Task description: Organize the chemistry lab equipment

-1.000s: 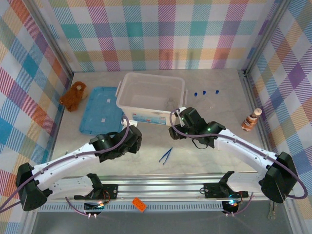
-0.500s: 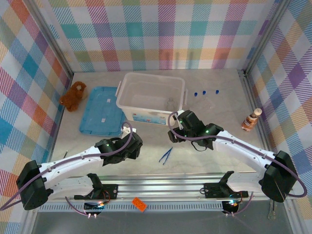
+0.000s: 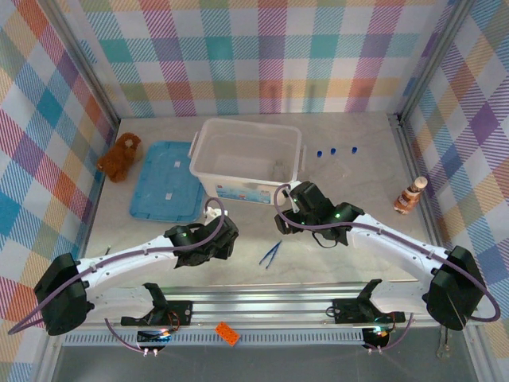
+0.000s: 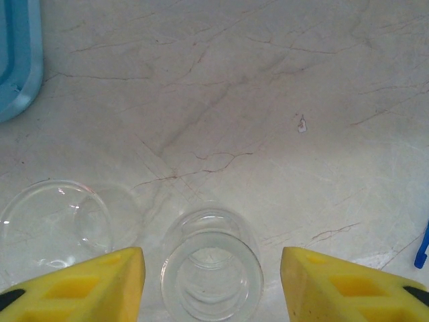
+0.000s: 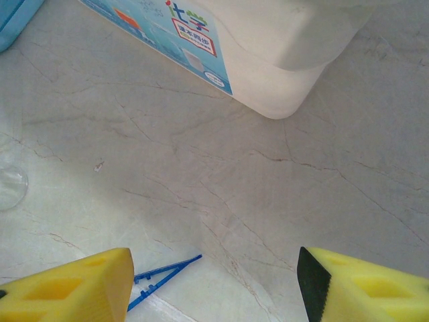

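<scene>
My left gripper point(image 4: 212, 272) is open and low over the table, with a small clear glass jar point(image 4: 212, 249) between its jaws and a gap on each side. A second clear glass vessel stands just to its left. In the top view the left gripper point(image 3: 216, 237) sits left of the slim blue tweezers point(image 3: 270, 253). My right gripper point(image 5: 214, 268) is open and empty above the table, the tweezers point(image 5: 163, 275) lying near its left finger. It hovers in front of the white bin point(image 3: 248, 157), as the right gripper point(image 3: 296, 208) shows from above. Three blue test tube caps point(image 3: 334, 150) lie right of the bin.
A blue lid point(image 3: 165, 181) lies flat left of the bin. A brown plush toy point(image 3: 119, 157) sits at the far left, and a striped bottle-like figure point(image 3: 409, 195) stands at the right wall. The bin's corner point(image 5: 281, 74) is close ahead of the right gripper.
The left arm has moved down, its jaws staying open. The right gripper has barely moved and stayed open.
</scene>
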Available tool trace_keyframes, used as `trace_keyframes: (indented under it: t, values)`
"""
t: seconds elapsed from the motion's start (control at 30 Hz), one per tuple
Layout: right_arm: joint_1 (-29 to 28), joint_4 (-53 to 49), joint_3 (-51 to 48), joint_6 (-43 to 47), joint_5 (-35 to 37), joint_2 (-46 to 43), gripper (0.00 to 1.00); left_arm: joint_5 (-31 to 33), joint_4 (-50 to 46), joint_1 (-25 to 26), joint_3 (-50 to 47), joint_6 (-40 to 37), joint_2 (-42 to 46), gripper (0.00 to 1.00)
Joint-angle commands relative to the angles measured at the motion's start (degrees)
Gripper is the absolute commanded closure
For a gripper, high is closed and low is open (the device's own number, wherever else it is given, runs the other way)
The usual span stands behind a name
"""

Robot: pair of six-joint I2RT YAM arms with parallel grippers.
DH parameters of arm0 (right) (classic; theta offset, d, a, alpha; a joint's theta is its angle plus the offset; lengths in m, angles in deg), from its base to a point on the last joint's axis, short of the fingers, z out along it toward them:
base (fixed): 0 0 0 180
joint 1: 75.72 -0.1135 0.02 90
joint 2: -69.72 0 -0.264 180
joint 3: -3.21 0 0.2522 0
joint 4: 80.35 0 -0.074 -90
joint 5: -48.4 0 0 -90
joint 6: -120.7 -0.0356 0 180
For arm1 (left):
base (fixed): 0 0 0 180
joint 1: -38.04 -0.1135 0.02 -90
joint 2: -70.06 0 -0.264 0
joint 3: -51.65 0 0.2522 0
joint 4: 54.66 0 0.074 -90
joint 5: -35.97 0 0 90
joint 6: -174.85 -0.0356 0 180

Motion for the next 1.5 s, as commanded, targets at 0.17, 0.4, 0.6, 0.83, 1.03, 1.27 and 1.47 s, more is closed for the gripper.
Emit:
trace_keyframes:
  t: [0.17, 0.4, 0.6, 0.83, 1.03, 1.27, 1.47]
  values:
    - [-0.5, 1.7, -0.8, -0.2, 0.2, 0.4, 0.33, -0.7, 0.5, 0.1, -0.8, 1.5, -1.3, 0.47]
    - [-0.5, 1.8, -1.0, -0.4, 0.3, 0.6, 0.33, -0.9, 0.8, 0.0, -0.5, 1.5, -2.1, 0.54]
    - [-0.5, 2.1, -1.2, -0.5, 0.2, 0.7, 0.33, -0.4, 0.2, 0.0, 0.0, 1.5, -2.0, 0.64]
    - [-0.5, 2.4, -1.2, -0.5, 0.3, 1.0, 0.33, 0.3, -1.2, 0.0, 1.1, 1.2, -2.3, 0.75]
    - [-0.5, 2.5, -1.2, -0.6, 0.3, 0.9, 0.33, 1.3, -4.5, 0.0, 4.7, -0.4, -1.2, 0.79]
    - [-0.5, 2.2, -0.9, -0.2, 1.0, 0.6, 0.33, 1.1, -10.7, 0.0, 14.1, -2.6, 0.6, 0.83]
    - [-0.5, 1.8, -0.6, 0.5, 1.4, -0.4, 0.33, 3.2, -15.9, -0.1, 27.4, -7.6, -2.0, 0.83]
